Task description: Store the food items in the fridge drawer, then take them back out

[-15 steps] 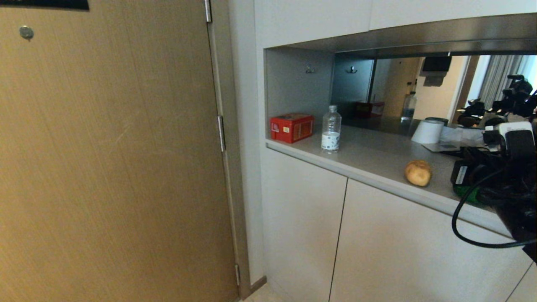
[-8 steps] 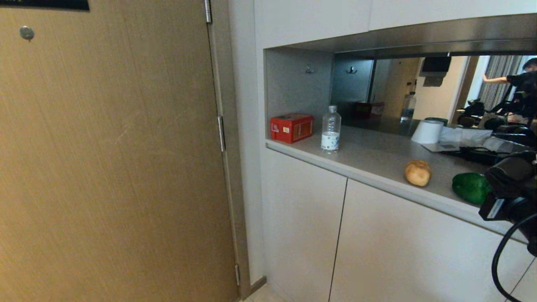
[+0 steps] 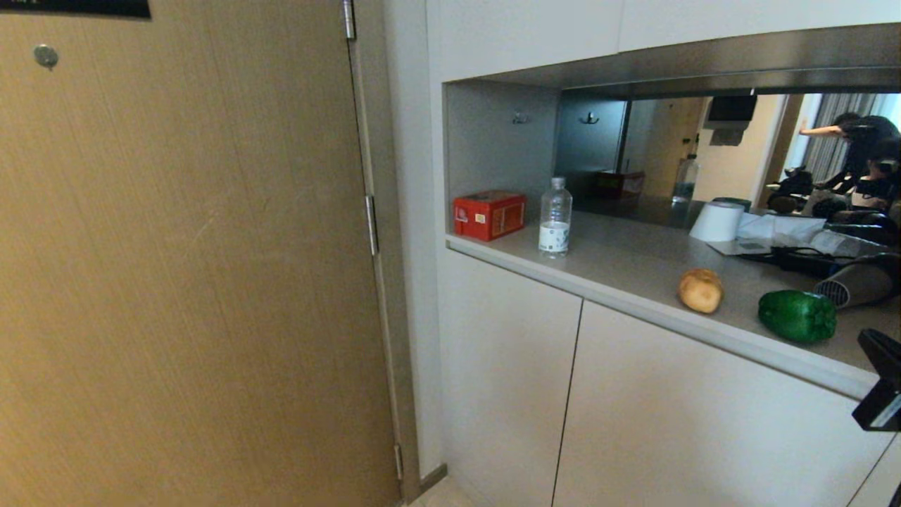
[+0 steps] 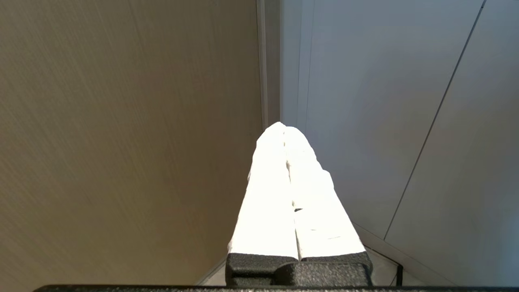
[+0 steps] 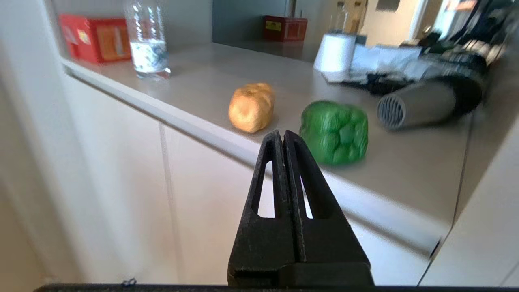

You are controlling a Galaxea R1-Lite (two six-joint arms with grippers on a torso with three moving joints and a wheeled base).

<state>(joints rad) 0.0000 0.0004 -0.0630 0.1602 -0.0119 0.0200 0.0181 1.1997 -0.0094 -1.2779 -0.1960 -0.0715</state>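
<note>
A tan potato (image 3: pixel 701 290) and a glossy green bell pepper (image 3: pixel 797 315) lie side by side near the front edge of the grey counter (image 3: pixel 633 264). My right gripper (image 5: pixel 282 136) is shut and empty, held in front of and below the counter edge, pointing up toward the potato (image 5: pixel 251 106) and the pepper (image 5: pixel 335 132). In the head view only a black piece of the right arm (image 3: pixel 881 394) shows at the lower right edge. My left gripper (image 4: pixel 282 127) is shut and empty, parked low by the wooden door. The fridge drawer is out of view.
A red box (image 3: pixel 490 214) and a clear water bottle (image 3: pixel 555 224) stand at the counter's left end. A white paper roll (image 3: pixel 718 221) and a hair dryer (image 3: pixel 855 282) lie behind the pepper. A wooden door (image 3: pixel 183 253) fills the left; white cabinet doors (image 3: pixel 633 415) sit below the counter.
My right arm has pulled down and away from the counter, uncovering the green pepper; only its tip remains at the head view's lower right edge. The food has not moved.
</note>
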